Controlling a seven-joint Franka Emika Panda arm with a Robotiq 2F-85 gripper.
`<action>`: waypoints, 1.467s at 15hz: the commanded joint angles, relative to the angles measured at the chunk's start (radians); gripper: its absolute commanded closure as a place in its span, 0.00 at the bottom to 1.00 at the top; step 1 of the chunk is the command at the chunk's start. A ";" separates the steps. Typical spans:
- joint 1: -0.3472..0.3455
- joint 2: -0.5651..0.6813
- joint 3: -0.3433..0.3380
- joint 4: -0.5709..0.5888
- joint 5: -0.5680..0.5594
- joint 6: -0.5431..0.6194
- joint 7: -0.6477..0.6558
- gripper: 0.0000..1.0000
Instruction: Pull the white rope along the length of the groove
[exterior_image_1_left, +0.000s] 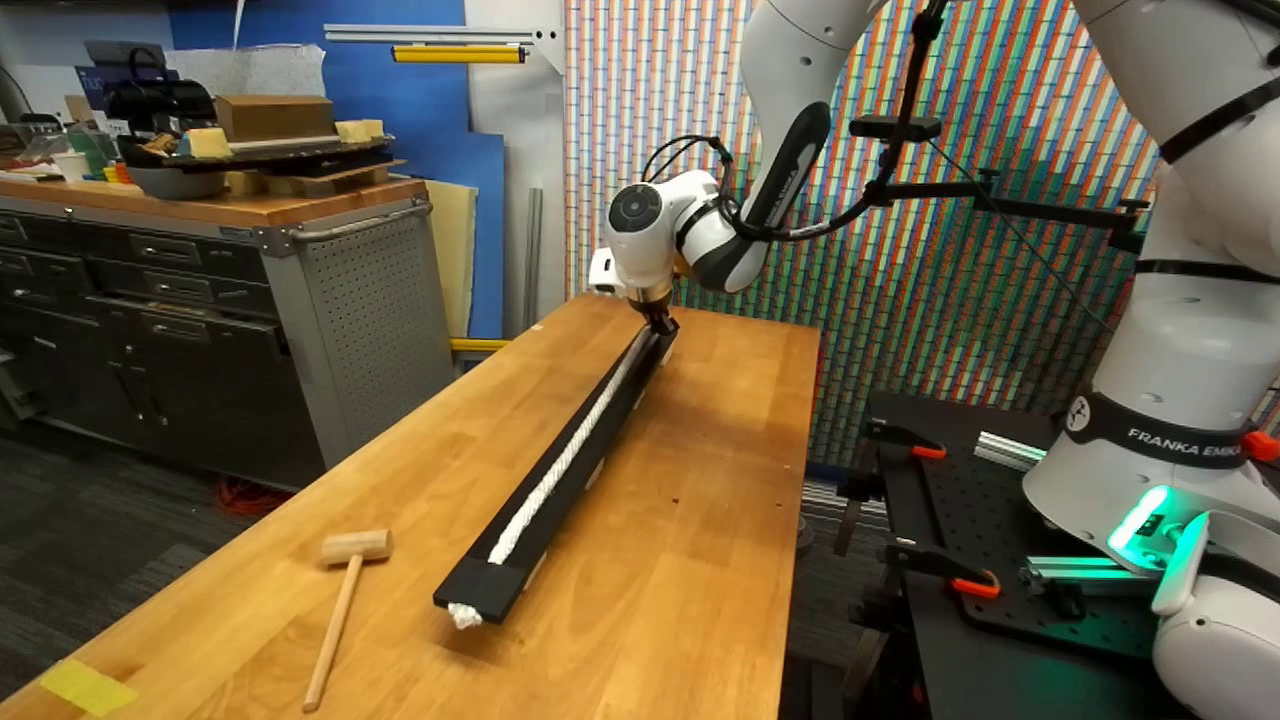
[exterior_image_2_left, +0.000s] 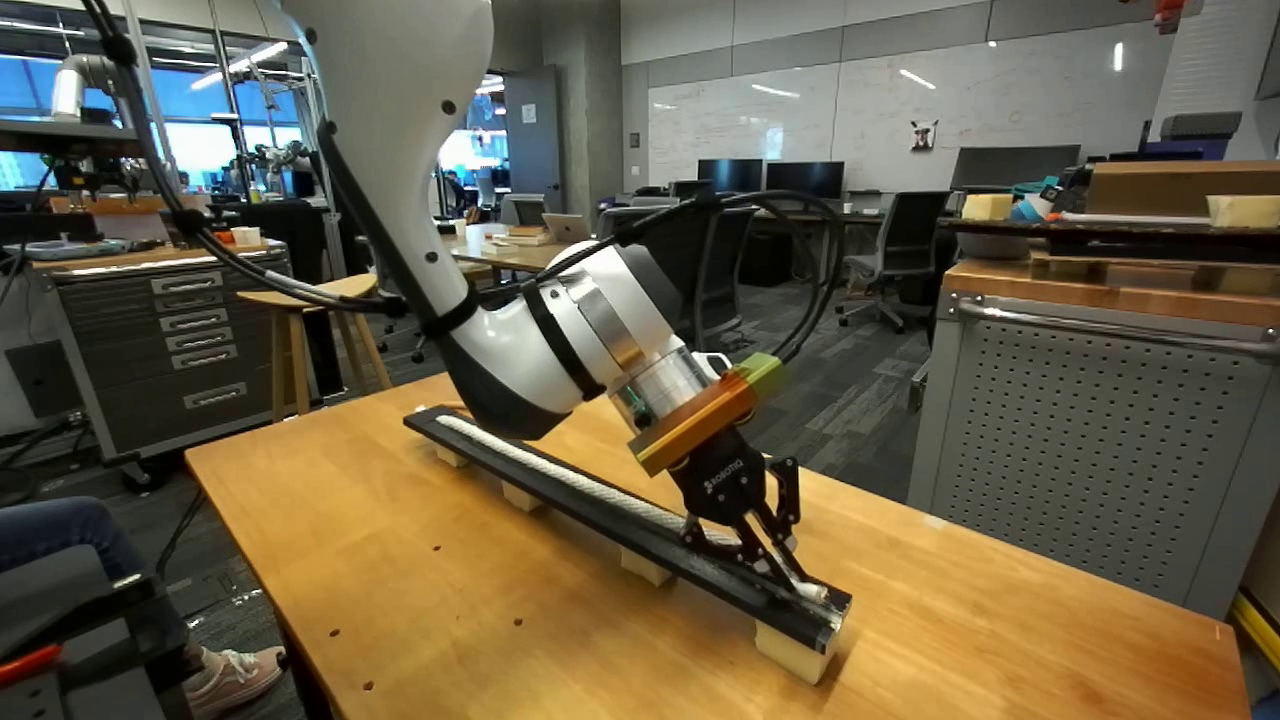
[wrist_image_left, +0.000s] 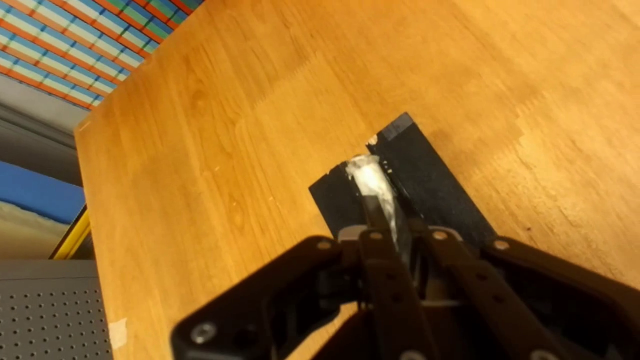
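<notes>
The white rope (exterior_image_1_left: 560, 460) lies along the groove (wrist_image_left: 392, 182) of the long black bar (exterior_image_1_left: 470, 588). It also shows in an exterior view (exterior_image_2_left: 565, 472). A frayed tip of rope pokes out beyond the bar's end block in an exterior view. My gripper (exterior_image_2_left: 793, 578) points down at the bar's opposite end, tilted. In the wrist view its fingers (wrist_image_left: 395, 212) are close together, shut on the rope just behind its taped white end (wrist_image_left: 372, 177). That end lies in the groove near the bar's open end. The fingers hide the rope behind them.
The bar rests on several small pale blocks (exterior_image_2_left: 795, 652) on the wooden table (exterior_image_1_left: 710, 560). A wooden mallet (exterior_image_1_left: 338, 615) lies beside the bar. Yellow tape (exterior_image_1_left: 88, 687) is on the table's corner. A grey cabinet (exterior_image_2_left: 1090, 460) stands beyond the table.
</notes>
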 joint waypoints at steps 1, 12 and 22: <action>-0.027 -0.020 0.008 -0.015 -0.043 0.000 -0.007 0.97; -0.023 -0.016 0.005 -0.012 -0.097 -0.011 0.011 0.97; -0.024 -0.019 0.005 -0.026 -0.126 -0.019 0.022 0.97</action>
